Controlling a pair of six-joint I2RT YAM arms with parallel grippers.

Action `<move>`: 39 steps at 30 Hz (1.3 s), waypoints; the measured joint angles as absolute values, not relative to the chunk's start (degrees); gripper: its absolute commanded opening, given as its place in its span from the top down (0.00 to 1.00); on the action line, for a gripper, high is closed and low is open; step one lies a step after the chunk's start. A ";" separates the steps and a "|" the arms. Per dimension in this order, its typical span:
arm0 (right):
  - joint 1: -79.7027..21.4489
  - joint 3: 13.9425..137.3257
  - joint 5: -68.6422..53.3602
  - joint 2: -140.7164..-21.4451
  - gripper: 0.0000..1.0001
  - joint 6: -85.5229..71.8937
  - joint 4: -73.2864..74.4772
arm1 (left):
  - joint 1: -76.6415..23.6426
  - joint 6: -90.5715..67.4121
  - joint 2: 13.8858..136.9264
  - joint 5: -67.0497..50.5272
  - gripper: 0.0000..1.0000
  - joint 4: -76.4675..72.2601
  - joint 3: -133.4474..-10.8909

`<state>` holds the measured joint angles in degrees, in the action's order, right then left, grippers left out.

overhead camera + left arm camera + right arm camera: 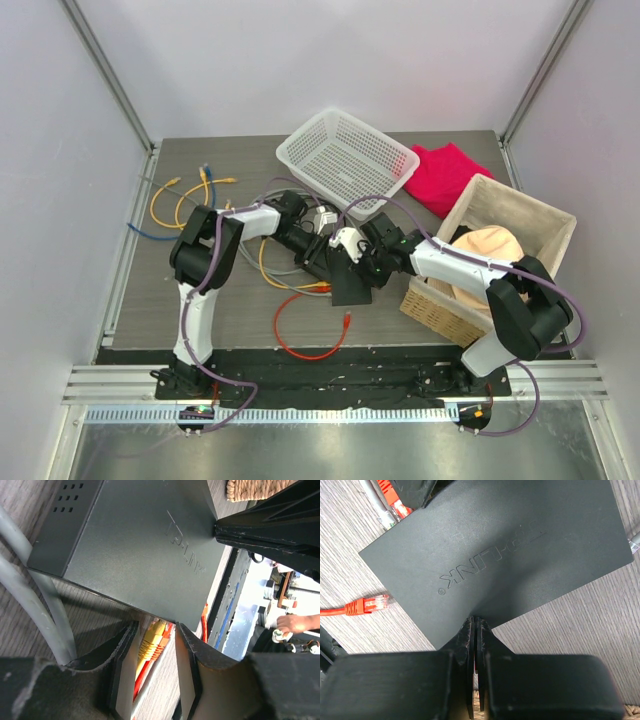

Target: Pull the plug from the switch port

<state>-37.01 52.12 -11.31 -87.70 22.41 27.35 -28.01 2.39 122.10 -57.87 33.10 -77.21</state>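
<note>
From above, the switch [351, 290] is mostly covered by the left gripper [325, 272] and right gripper [366, 270], and its sockets are out of sight. In the left wrist view the yellow plug [152, 642] runs under the switch's edge, hiding its tip and socket. The right wrist view cuts the switch off at the top, where a red plug [390, 495] is half covered.
</note>
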 measured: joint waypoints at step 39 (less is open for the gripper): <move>-36.62 52.07 -11.16 -87.72 0.99 23.03 27.31 | -28.75 18.37 131.81 -60.69 1.00 53.63 -91.33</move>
<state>-36.62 52.07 -11.16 -87.72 23.03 27.31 -28.75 18.37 131.81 -60.69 53.63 -91.33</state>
